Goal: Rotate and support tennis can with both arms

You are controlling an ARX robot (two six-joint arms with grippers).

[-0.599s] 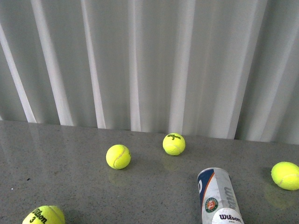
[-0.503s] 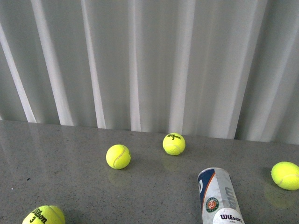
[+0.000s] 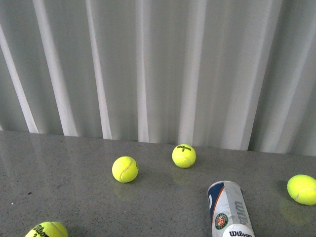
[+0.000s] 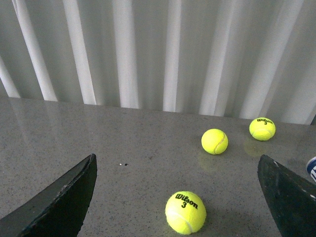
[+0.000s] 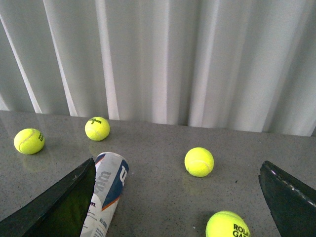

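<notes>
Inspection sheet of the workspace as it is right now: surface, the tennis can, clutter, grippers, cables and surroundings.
Surface: grey speckled tabletop, no spills seen.
Job's things: tennis can lying on its side at the near right, touched by neither gripper.
Clutter: loose yellow tennis balls: back ball, middle ball, right ball, near-left ball; a fifth, the Roland Garros ball, shows only in the right wrist view.
Grippers: left gripper open, empty; right gripper open, empty.
Cables: nothing seen.
Surroundings: white pleated curtain behind the table.
</notes>
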